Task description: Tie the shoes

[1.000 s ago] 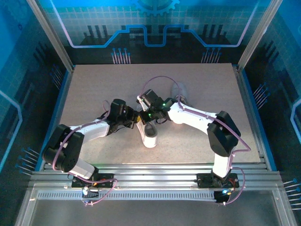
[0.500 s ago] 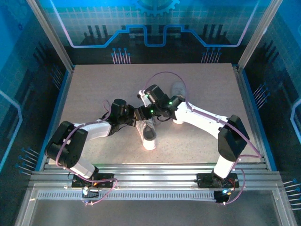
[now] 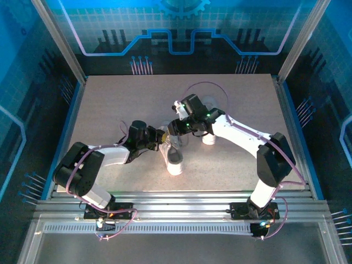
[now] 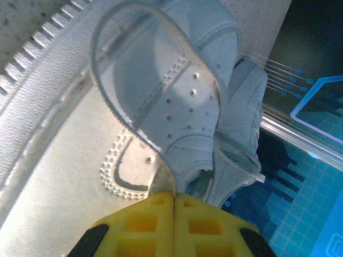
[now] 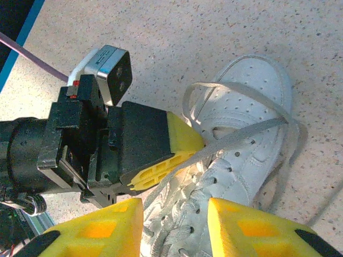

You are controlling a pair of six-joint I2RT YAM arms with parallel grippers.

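One white shoe (image 3: 174, 158) lies near the table's middle, toe toward the back edge; in the right wrist view the shoe (image 5: 252, 101) shows its perforated toe. My left gripper (image 3: 159, 140) is shut on a pale lace (image 4: 161, 179) that rises in a loop (image 4: 94, 53) over the shoe's side. Seen from the right wrist, the left gripper's yellow fingers (image 5: 185, 142) pinch the lace (image 5: 246, 130), which loops loosely over the shoe. My right gripper (image 5: 174, 225) hangs open just above the laced tongue, holding nothing. A second shoe (image 3: 204, 100) is mostly hidden behind the right arm.
The shoes sit on a speckled beige table (image 3: 110, 104) with bare room at the left and back. Metal frame posts and blue panels (image 3: 60, 93) wall the sides. The two wrists are close together over the shoe.
The right gripper has opened, and its wrist has moved right and back. The left gripper stayed shut on the lace and barely moved.
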